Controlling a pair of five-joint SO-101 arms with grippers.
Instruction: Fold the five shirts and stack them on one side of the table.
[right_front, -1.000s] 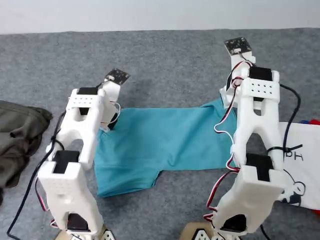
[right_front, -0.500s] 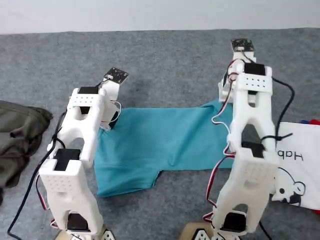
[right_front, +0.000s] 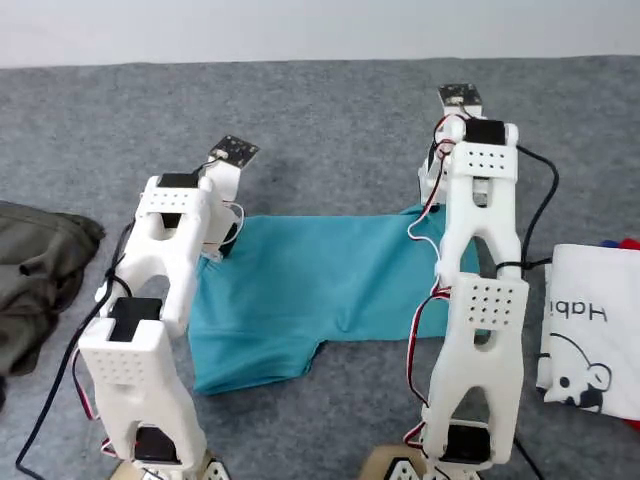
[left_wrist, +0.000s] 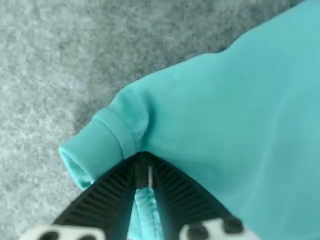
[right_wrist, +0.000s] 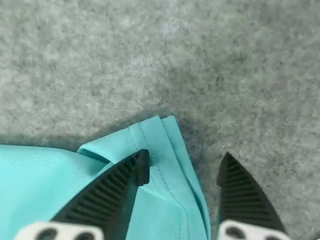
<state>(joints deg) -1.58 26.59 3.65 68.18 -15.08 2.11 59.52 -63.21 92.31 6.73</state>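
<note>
A grey, felt-like fabric tabletop (right_front: 330, 130) covers everything underfoot of the two white arms, its nap mottled light and dark. Along the far edge runs a plain pale wall (right_front: 300, 30).

The smooth teal knit shirt (right_front: 320, 280) lies spread flat in the middle of the tabletop, between the two arms, with one sleeve sticking out toward the near side.

The left pincer (left_wrist: 142, 161) is closed tight on the teal shirt just beside the neckline band, a fold of cloth pinched between its black ridged fingers (left_wrist: 107, 192). In the high view this pincer (right_front: 215, 248) sits at the shirt's left edge.

The right pincer (right_wrist: 185, 167) stands wide open over the shirt's far right corner. One finger is above the stitched hem, the other is above bare grey fabric, and I cannot tell whether either touches down. From above, it (right_front: 432, 195) hangs at that corner.

Off at the left edge of the tabletop sits a crumpled dark olive cloth garment (right_front: 40, 260), well apart from the teal one. At the right edge lies a white cotton shirt with a black bear drawing (right_front: 590, 330), near the right arm's base.
</note>
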